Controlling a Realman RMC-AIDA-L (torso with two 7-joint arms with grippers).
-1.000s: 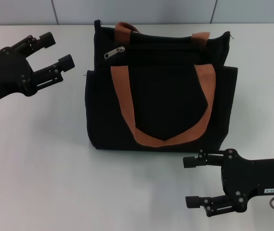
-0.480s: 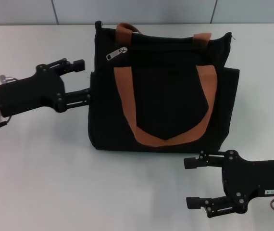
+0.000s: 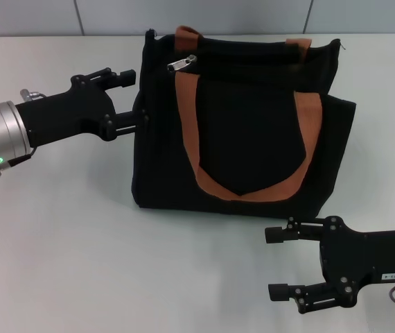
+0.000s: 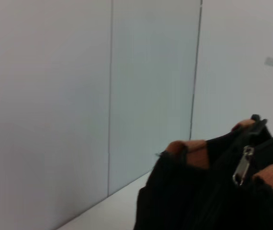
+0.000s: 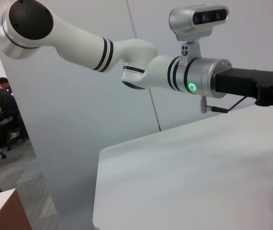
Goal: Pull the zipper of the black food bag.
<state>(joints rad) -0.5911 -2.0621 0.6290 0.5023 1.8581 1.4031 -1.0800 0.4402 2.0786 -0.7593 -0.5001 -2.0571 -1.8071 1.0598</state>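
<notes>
Heads up, nearest to you the right gripper (image 3: 278, 263) is parked low on the desk (image 3: 59, 243) just in front of the black food bag (image 3: 253, 149), fingers spread wide and holding nothing. It looks idle, so your main worry there is the bag sliding toward it.

The real risk is at the bag's left side. Your left gripper (image 3: 134, 99) comes in roughly level from the left, fingers parted with nothing between them, tips right up against the bag's side panel — I can't tell if they're actually pressing in. The bag is soft and nothing pins it down, so any more push probably shoves or tips it instead of getting you anywhere.

The zipper (image 3: 182, 64) sits higher and farther back, at the top edge near the left strap — well above where your fingers are now. From this height you'd likely pinch fabric, not that small tab.
</notes>
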